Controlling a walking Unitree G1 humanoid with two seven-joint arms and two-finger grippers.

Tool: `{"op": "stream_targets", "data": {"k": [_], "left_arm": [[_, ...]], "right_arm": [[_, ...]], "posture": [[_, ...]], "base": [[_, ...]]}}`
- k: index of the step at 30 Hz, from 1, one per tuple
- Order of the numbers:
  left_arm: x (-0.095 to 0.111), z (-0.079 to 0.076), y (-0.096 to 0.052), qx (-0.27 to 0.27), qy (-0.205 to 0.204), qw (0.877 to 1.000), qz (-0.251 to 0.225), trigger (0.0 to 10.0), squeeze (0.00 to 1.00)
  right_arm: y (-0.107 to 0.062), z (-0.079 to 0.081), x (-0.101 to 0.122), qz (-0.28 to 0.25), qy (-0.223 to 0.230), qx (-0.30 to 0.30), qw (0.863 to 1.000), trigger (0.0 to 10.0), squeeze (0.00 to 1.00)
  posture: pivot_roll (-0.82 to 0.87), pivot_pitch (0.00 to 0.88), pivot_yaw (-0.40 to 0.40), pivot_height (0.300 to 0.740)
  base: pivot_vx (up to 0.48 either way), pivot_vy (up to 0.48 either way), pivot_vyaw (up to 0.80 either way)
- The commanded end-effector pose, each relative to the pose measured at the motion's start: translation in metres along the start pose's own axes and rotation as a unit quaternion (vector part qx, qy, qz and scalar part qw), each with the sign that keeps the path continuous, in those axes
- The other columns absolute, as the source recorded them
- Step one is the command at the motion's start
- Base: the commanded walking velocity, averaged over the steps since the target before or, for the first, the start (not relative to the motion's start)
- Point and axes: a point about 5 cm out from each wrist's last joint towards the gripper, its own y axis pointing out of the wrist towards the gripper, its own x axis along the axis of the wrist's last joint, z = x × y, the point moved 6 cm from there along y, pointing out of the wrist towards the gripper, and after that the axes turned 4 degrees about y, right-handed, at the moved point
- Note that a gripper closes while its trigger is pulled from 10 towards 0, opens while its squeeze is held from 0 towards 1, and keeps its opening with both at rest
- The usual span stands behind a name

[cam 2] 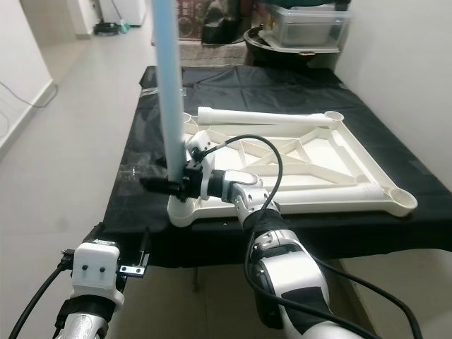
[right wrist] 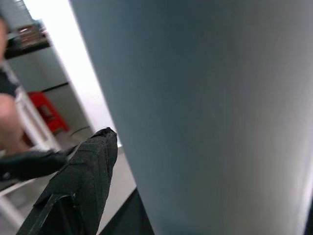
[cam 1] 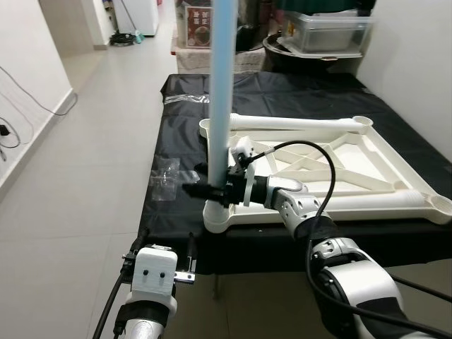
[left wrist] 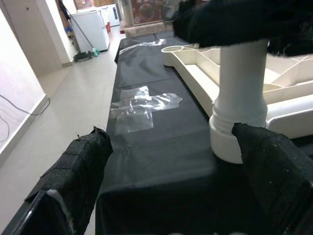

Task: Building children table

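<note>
Pale tiled floor running down a corridor, with a black-covered worktop alongside a white wall. On the cloth, upside down: white table frame, one white leg lying across its far edge. At the near left corner socket, a light blue leg standing upright, seated in or just over the socket; depth of seating not readable.

Right hand around the blue leg low down, just above the socket, fingers open, not closed on it. Left hand low at the worktop's near edge, fingers spread wide, gripping nothing.

To do this step well, probably: hold the leg truly vertical over the socket, press straight down without side lean, brace the frame with the free hand against sliding on the cloth.

From the left wrist: socket collar close up, plus clear plastic wrapping lying flat on the cloth. From the right wrist: blue surface beside one black finger, with a gap between them; background blurred.
</note>
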Motion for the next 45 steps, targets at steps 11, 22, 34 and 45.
{"op": "stream_targets", "data": {"k": [11, 22, 34, 45], "left_arm": [[-0.006, -0.003, -0.003, 0.0, 0.0, 1.0, 0.011, 10.0, 0.0], [-0.006, -0.003, -0.001, 0.0, -0.001, 1.0, 0.012, 10.0, 0.0], [-0.007, -0.002, 0.0, 0.002, -0.001, 1.0, 0.011, 10.0, 0.0], [-0.007, -0.001, 0.001, 0.003, -0.002, 1.0, 0.011, 10.0, 0.0]], "right_arm": [[0.036, 0.017, 0.013, -0.028, -0.014, 0.027, 0.999, 0.0, 0.0], [-0.007, -0.068, 0.016, -0.097, -0.024, -0.403, 0.91, 0.0, 0.0], [-0.044, -0.082, 0.001, -0.143, 0.061, -0.648, 0.745, 0.0, 0.0], [-0.007, -0.063, 0.03, -0.194, 0.019, -0.557, 0.807, 10.0, 1.0]], "posture": [[0.17, 0.039, -0.054, 0.74], [0.15, 0.046, -0.044, 0.74], [0.15, 0.054, -0.052, 0.74], [0.14, 0.057, -0.051, 0.74]], "base": [[0.0, 0.0, 0.0], [0.0, 0.0, 0.0], [0.0, 0.0, 0.0], [0.0, 0.0, 0.0]]}}
